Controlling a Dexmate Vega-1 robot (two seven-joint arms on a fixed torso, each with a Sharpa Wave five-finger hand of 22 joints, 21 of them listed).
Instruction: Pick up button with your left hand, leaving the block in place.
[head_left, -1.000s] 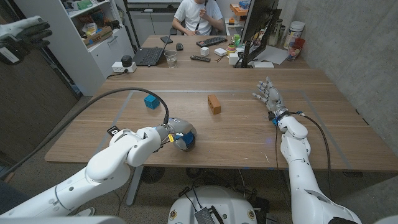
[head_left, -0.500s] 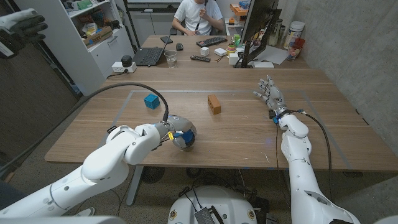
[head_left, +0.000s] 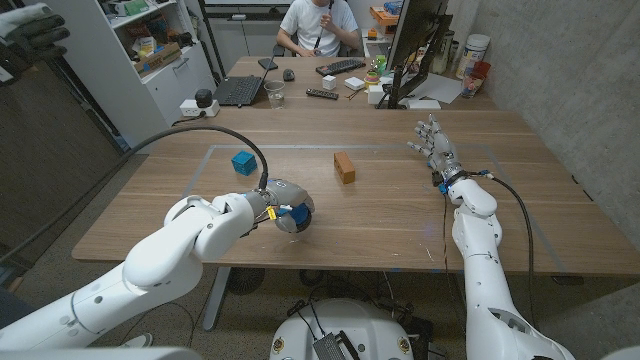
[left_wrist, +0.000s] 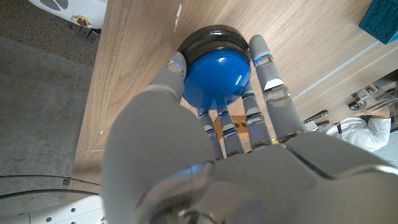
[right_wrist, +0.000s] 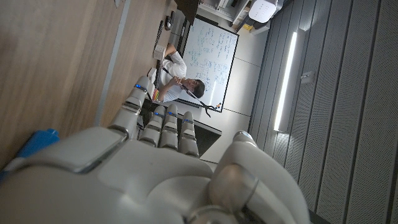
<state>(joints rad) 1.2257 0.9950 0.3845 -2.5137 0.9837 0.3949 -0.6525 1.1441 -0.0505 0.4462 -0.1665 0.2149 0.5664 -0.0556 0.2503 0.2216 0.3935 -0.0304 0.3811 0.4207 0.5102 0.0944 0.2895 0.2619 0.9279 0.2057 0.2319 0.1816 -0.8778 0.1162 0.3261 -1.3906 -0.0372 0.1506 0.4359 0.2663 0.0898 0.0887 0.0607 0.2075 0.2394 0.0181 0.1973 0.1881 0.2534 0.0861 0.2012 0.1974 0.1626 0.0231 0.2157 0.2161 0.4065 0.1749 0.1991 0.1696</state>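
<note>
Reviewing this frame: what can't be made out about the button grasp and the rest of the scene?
- Head view: the button is mostly covered by the left robot hand, so contact with the table can't be judged.
- Left wrist view: the fingers flank the blue dome; grip firmness can't be told. The teal cube is cut off by the edge.
- Right wrist view: the right robot hand blocks most of the table.
- Head view: the block is too small for detail.

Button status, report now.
Left robot hand wrapped around button, above the table. Right robot hand open, idle. Block apart, nothing in the way.
</note>
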